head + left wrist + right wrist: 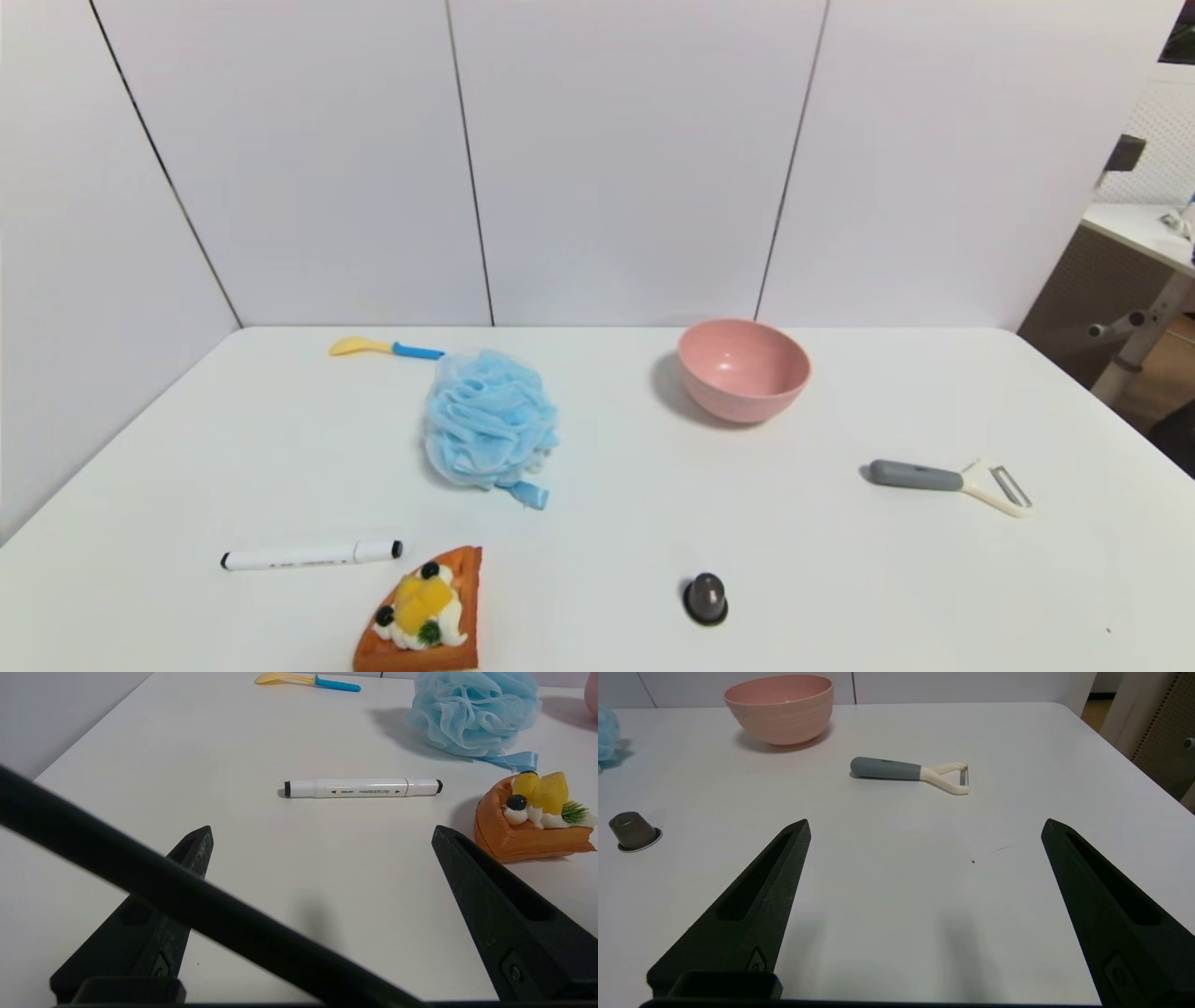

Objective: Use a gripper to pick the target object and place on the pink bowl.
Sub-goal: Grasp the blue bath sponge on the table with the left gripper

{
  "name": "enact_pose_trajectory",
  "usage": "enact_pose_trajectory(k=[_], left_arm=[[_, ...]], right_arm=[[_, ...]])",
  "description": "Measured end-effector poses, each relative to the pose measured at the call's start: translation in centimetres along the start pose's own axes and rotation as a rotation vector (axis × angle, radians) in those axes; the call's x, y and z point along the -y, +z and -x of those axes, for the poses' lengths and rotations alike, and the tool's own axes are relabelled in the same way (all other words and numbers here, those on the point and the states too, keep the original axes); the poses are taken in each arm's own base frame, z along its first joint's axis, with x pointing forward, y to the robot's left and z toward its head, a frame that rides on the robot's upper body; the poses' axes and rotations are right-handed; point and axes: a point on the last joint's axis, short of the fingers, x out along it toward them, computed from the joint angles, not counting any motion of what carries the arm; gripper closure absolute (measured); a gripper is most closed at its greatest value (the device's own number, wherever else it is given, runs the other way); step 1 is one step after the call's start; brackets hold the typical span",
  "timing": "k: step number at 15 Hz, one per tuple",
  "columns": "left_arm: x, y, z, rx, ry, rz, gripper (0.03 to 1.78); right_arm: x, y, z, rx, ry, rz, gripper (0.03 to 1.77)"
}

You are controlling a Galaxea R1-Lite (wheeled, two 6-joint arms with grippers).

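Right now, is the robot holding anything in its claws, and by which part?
Nothing. The left gripper and right gripper are both open and empty above the table; the blue loofah lies untouched.

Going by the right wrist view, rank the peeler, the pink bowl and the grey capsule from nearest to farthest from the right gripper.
1. Grey capsule, off to one side of the open right gripper.
2. Peeler, ahead, mid-table.
3. Pink bowl, far end near the wall.

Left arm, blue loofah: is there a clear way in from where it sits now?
Probably yes. The left gripper is open and holds nothing, and the loofah sits in the open. The marker and waffle slice lie nearer the arm, low on the table, so coming in above them should clear both.
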Motion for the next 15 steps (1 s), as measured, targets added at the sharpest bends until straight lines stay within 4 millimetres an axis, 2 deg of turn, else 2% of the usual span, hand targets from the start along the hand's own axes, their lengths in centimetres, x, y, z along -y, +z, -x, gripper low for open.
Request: enact_pose_trajectory(k=[15], left_arm=[[0.00, 0.00, 0.00, 0.000, 0.000, 0.000, 0.12]], right_arm=[[0.00, 0.00, 0.00, 0.000, 0.000, -0.001, 0.09]])
